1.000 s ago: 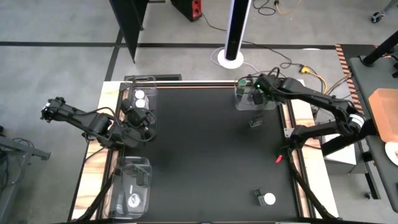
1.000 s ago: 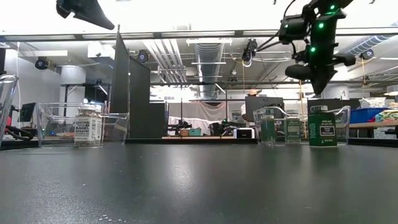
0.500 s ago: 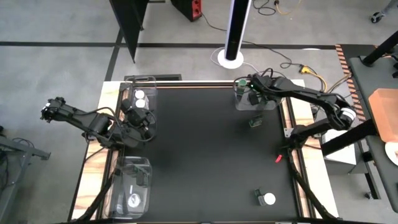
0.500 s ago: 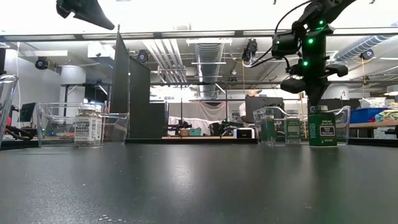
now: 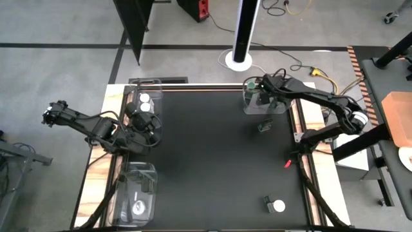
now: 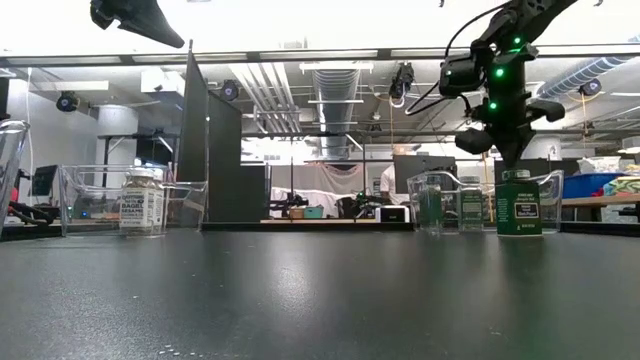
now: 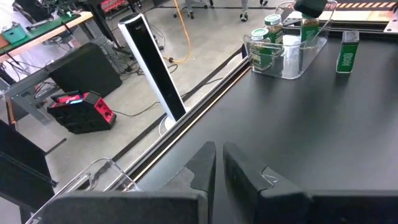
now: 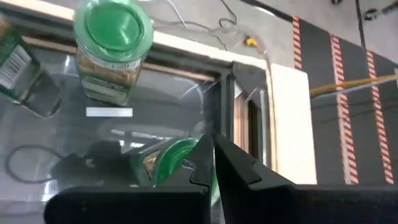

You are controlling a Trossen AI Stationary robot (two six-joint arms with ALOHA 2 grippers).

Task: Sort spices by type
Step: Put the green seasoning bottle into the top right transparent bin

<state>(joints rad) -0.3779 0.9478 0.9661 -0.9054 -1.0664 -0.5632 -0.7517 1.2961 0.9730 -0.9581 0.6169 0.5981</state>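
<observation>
Green-lidded spice jars: at least two in the clear tray [image 5: 246, 106] at the tabletop's far right corner, one upright [image 8: 113, 53], one under the claw tip [image 8: 171, 163]; possibly a third at the tray's edge [image 8: 18, 78], only partly seen. One green spice tin [image 5: 264, 126] standing on the black tabletop [image 5: 212, 161] just in front of that tray.
White-lidded spice jars: two [image 5: 145, 103] in the clear tray [image 5: 154, 87] at the far left; one [image 5: 278, 206] lying near the near right edge beside a small dark item; one round white lid [image 5: 137, 207] in a third clear tray [image 5: 151, 171] at the near left.
One small red object [image 5: 288, 164] near the right edge.
Right claw [image 5: 261, 98]: over the far right tray, fingers closed together, nothing gripped, tips just above a green lid.
Left claw [image 5: 143, 124]: at the far left tray's near end, fingers [image 7: 208, 165] closed save a sliver, empty.
Open room: broad bare centre of tabletop, all items along the left and right edges.
</observation>
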